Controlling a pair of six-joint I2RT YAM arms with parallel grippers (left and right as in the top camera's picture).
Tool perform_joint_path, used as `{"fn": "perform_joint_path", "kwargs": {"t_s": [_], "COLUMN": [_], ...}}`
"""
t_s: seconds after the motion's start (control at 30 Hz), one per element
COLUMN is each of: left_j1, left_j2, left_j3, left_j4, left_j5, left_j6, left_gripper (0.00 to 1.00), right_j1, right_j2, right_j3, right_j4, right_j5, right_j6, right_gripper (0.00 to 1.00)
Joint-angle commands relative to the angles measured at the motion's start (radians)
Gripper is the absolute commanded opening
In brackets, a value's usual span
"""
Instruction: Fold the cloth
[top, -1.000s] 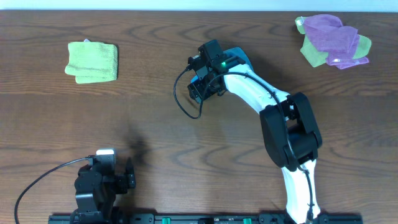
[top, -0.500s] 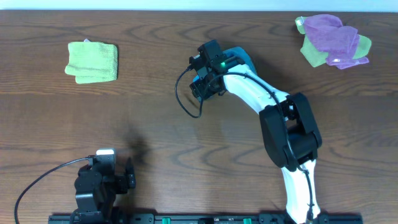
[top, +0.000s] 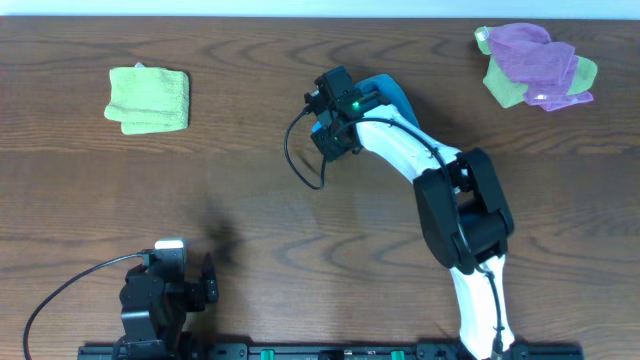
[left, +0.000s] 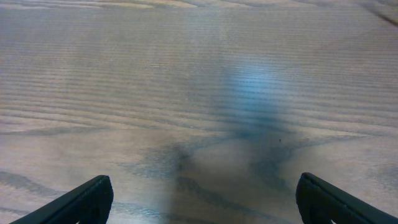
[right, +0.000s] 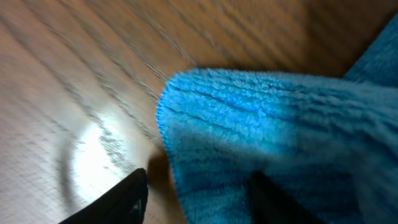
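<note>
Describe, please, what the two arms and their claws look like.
The right arm has white links, bulky black joint housings, a green light on its black wrist, and a looping black cable. The left arm is black with a silvery cap and a long black cable. The left claw and right claw have black fingers.

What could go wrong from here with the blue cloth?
The right gripper has only a bunched edge of the cloth between its fingers, and a firm hold is not evident; it may slip on lifting.
The left gripper sits open far from the cloth, so nothing pins it; it could drag across the table instead of folding.
The right arm hides most of the cloth overhead, so a skewed fold might go unnoticed.
</note>
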Motion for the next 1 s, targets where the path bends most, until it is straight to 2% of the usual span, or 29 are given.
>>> {"fn": "perform_joint_path", "kwargs": {"t_s": [0.0, 0.07, 0.13, 0.37, 0.5, 0.77, 0.87, 0.97], "left_j1": [-0.005, -0.005, -0.005, -0.005, -0.005, -0.005, -0.005, -0.005], "left_j2": [-0.006, -0.006, -0.006, -0.006, -0.006, -0.006, -0.006, -0.006], "left_j3": [-0.042, -0.042, -0.042, -0.042, -0.042, -0.042, -0.042, -0.042], "left_j4": [-0.042, -0.042, -0.042, -0.042, -0.042, -0.042, -0.042, -0.042], "left_j5": [-0.008, -0.008, -0.008, -0.008, -0.008, -0.008, -0.008, -0.008], "left_j6": [0.000, 0.000, 0.000, 0.000, 0.000, 0.000, 0.000, 0.000], "left_gripper": [0.95, 0.95, 0.95, 0.95, 0.95, 0.95, 0.95, 0.95], "right_j1": [0.010, 0.013, 0.016, 0.074, 0.141, 0.298, 0.362, 0.391], "right_j2": [0.049, 0.048, 0.044, -0.047, -0.139, -0.180, -0.180, -0.182], "right_j3": [0.000, 0.000, 0.003, 0.125, 0.196, 0.203, 0.203, 0.204], "right_j4": [-0.011, -0.010, -0.011, -0.134, -0.209, -0.262, -0.262, -0.270], "right_j5": [0.014, 0.014, 0.013, 0.010, -0.059, -0.221, -0.201, -0.102], "right_j6": [-0.001, -0.001, 0.000, 0.022, 0.029, 0.082, 0.082, 0.090], "right_gripper": [0.39, 0.18, 0.02, 0.01, 0.01, 0.01, 0.01, 0.01]}}
